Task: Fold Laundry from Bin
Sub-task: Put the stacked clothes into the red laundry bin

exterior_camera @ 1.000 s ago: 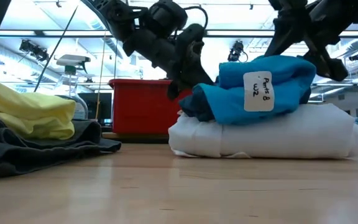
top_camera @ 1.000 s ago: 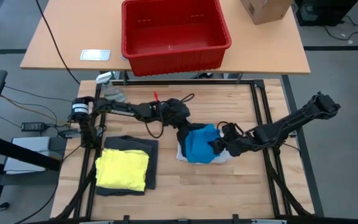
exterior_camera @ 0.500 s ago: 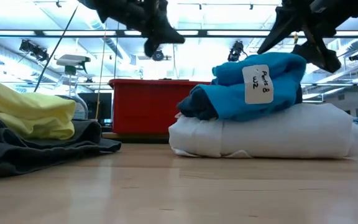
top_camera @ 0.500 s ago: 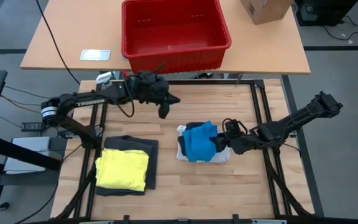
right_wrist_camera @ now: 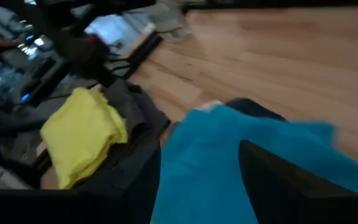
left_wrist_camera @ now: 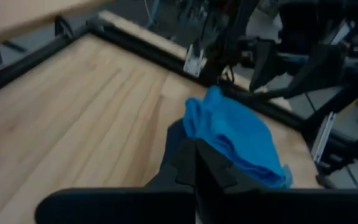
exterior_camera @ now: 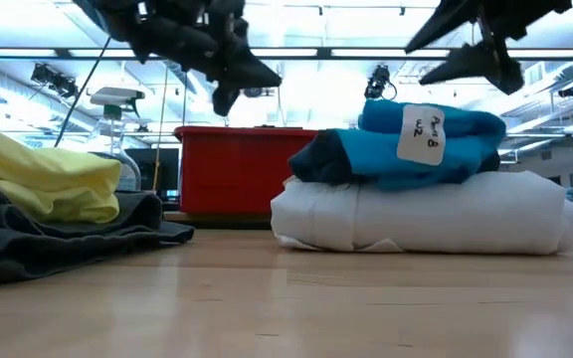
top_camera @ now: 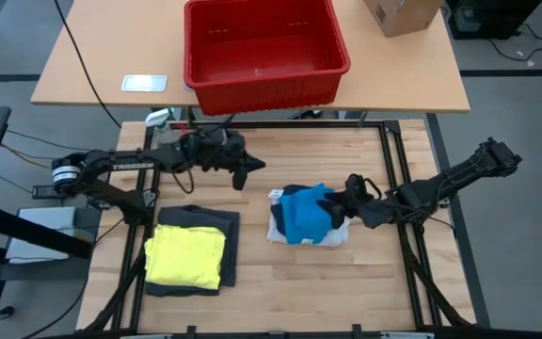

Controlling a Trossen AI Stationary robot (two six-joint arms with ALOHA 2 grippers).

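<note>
blue garment (top_camera: pixel 306 214) sat on white garment (top_camera: pixel 332 235) | right end effector (top_camera: pixel 351 194) spread, above it; left end effector (top_camera: pixel 246 170) pressed together, empty | advice: retreat straight, avoiding snagging the stack

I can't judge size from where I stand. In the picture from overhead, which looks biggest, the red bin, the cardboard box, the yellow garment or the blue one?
From the high view, largest to smallest:
1. red bin
2. yellow garment
3. blue garment

The cardboard box is cut off by the picture's edge, so I can't rank it.
</note>
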